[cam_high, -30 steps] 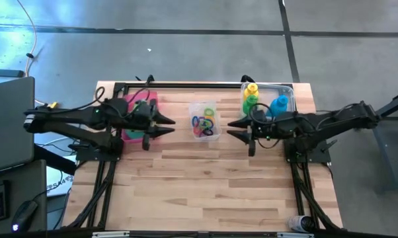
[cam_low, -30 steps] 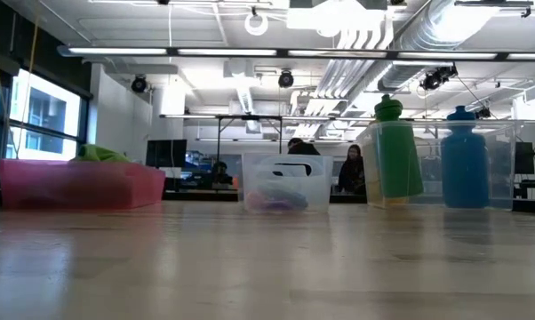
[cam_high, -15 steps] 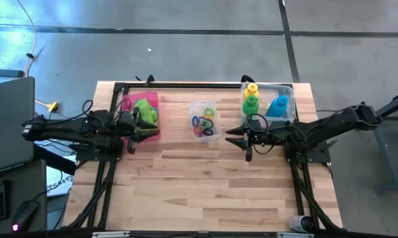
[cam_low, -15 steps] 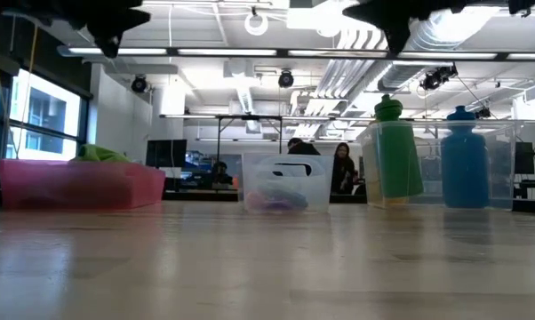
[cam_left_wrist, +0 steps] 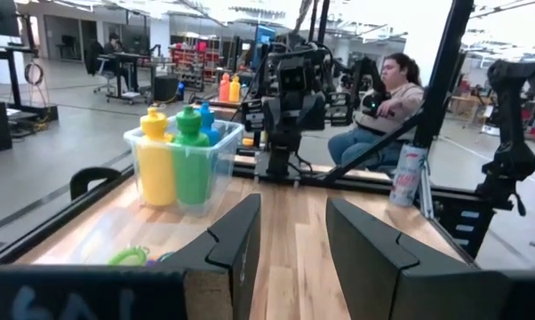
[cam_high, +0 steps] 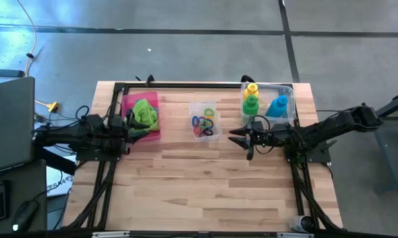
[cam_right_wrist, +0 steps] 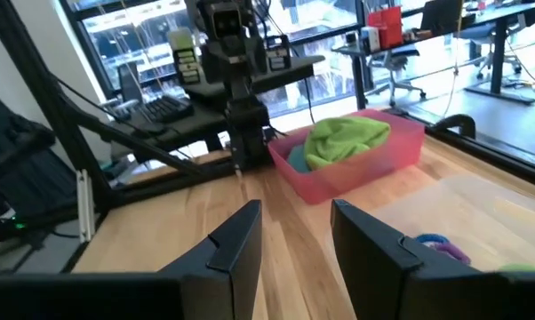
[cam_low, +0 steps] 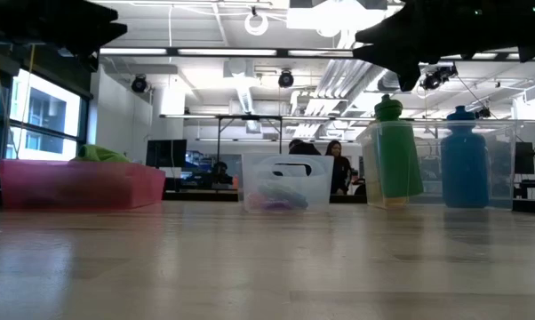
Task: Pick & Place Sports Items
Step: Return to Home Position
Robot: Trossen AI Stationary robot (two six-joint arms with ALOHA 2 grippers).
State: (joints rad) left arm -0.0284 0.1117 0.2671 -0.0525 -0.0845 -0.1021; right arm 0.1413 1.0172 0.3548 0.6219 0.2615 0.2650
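Since homing is the step in hand: fingers [cam_left_wrist: 236, 240] apart, empty, on left gripper [cam_high: 143, 131] and right gripper [cam_high: 240, 136], either side of ring box [cam_high: 205, 104]. Advise level retreat, above box rims. Rings [cam_high: 203, 123] lie inside it; bottles [cam_high: 250, 102] boxed to its right, nearest the right gripper; lime towel [cam_high: 145, 112] on pink tray [cam_high: 128, 102], left.

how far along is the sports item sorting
Looks done: the yellow bottle, green bottle and blue bottle stand in the right clear box, the rings lie in the middle box, the lime towel is in the pink tray. In hand: nothing; the left gripper and right gripper are open, empty and raised. Left: no loose item shows.
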